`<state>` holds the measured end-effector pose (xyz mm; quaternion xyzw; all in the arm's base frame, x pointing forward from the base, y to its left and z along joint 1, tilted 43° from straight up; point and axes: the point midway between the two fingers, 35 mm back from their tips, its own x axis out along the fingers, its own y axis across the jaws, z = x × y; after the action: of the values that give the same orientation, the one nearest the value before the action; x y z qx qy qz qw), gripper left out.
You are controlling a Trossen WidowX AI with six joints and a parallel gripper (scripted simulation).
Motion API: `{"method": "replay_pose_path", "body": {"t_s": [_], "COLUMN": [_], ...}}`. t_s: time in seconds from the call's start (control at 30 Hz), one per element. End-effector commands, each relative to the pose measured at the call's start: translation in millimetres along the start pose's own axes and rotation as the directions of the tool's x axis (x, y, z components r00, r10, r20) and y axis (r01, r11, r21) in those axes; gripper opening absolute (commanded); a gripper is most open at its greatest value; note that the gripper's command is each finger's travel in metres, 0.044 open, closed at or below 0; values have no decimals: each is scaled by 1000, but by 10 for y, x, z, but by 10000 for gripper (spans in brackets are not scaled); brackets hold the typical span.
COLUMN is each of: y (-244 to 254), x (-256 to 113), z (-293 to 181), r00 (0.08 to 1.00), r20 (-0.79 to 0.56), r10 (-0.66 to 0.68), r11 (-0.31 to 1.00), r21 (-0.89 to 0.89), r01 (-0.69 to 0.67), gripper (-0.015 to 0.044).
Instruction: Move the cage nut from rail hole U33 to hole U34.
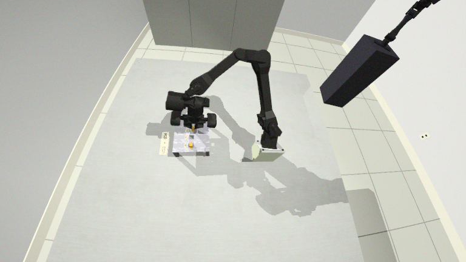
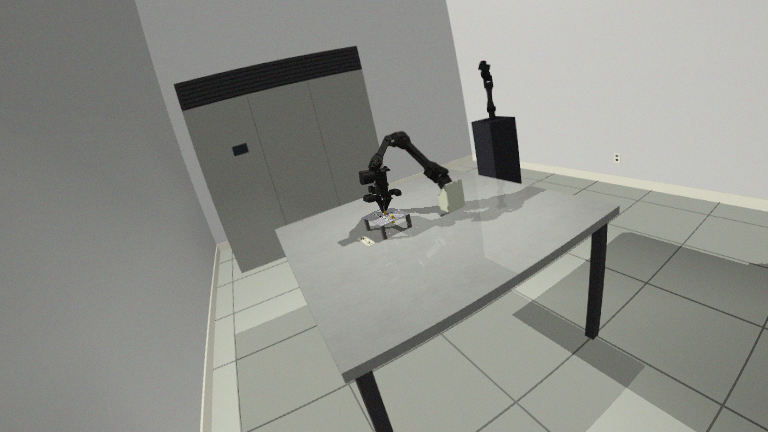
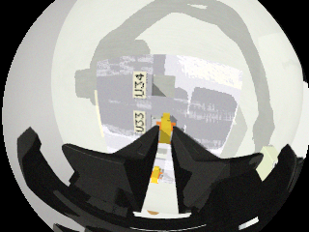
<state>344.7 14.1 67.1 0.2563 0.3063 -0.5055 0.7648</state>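
Jaws of the black two-fingered gripper (image 1: 193, 128) (image 2: 384, 211) (image 3: 165, 130) were closed on a small yellow cage nut with orange sides (image 1: 193, 128) (image 2: 385, 212) (image 3: 165, 127), the one to be moved. It was held above a pale, mottled rectangular rail plate (image 1: 202, 146) (image 2: 401, 216) (image 3: 218, 126) on short dark legs. In the wrist view, the square empty hole U34 (image 3: 164, 86) was seen at twelve o'clock from the nut, and a second yellow-and-orange cage nut (image 1: 190, 144) (image 2: 392, 216) (image 3: 155, 174) near six o'clock. The dark square hole U33 (image 1: 191, 136) was seen still mostly covered by the nut from above, but the nut was judged to have been freed and the carry to U34 to be the step in hand.

If the nut were lowered too soon, it could be caught on the plate or pushed back into U33. If it were twisted by a narrow or off-centre grip, only one spring wing might be passed through U34, and the nut would be left tilted. Too little downward push could leave the wings unopened; fingers opened unevenly could drag it out again. The second nut could be knocked by a swing towards six o'clock. The gap below the held nut could not be measured.
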Motion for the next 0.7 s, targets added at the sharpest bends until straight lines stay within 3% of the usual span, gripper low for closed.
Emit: {"method": "replay_pose_path", "body": {"t_s": [0.0,0.67], "y": [-9,-18], "x": [2,0], "z": [-2,-4], "r00": [1000,1000], "r20": [1,1], "r10": [6,31], "r11": [1000,1000], "r21": [-4,-4], "r01": [-6,-31], "gripper": [33,33]}}
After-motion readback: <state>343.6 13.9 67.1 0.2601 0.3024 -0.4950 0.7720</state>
